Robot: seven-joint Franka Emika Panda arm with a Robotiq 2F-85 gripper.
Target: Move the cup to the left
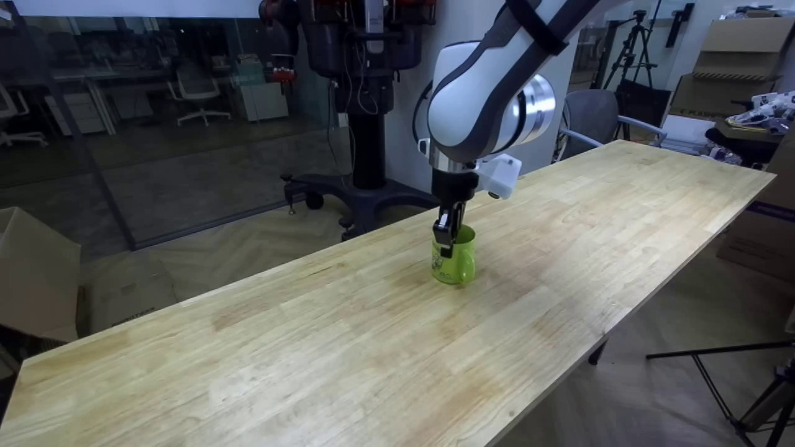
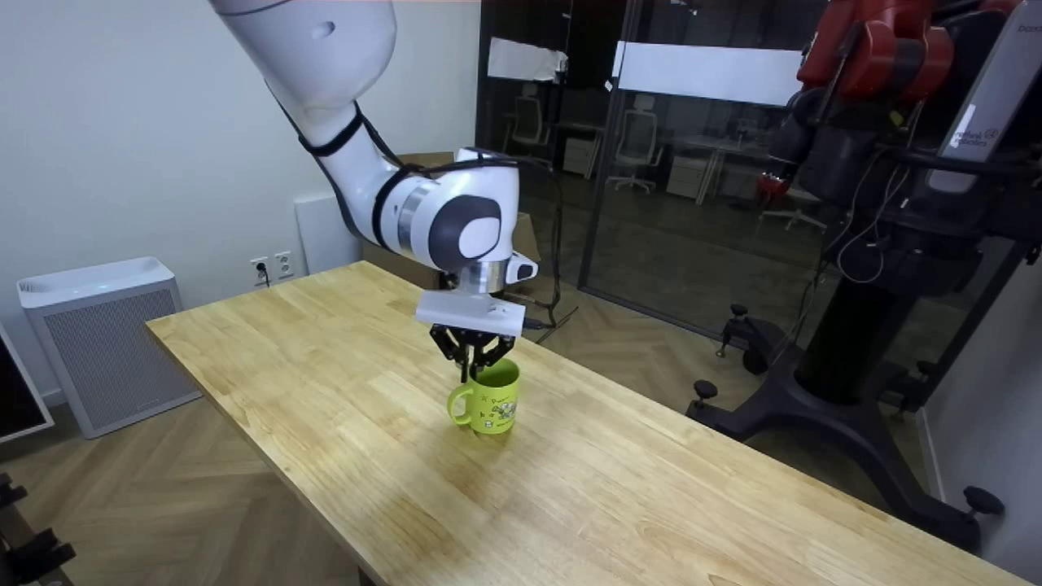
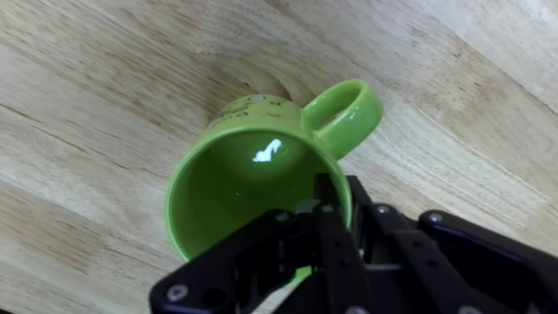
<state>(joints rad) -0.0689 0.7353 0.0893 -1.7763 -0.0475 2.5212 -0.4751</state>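
A small, glossy, lime-green cylindrical mug [image 2: 495, 399] stood upright on a long, rectangular, pale wooden desk [image 1: 310, 347]. A black two-fingered hand [image 3: 344, 194] straddled its side, one finger inside, the other outside, the mug's wall between them. In the wrist view, the looped lime-green handle [image 3: 351, 131] lay at the mouth's upper right. In both exterior views, a red-and-black wheeled robot [image 1: 367, 143] stood behind the desk; in an exterior view, a white box-shaped appliance [image 2: 122, 350] stood left of the desk.
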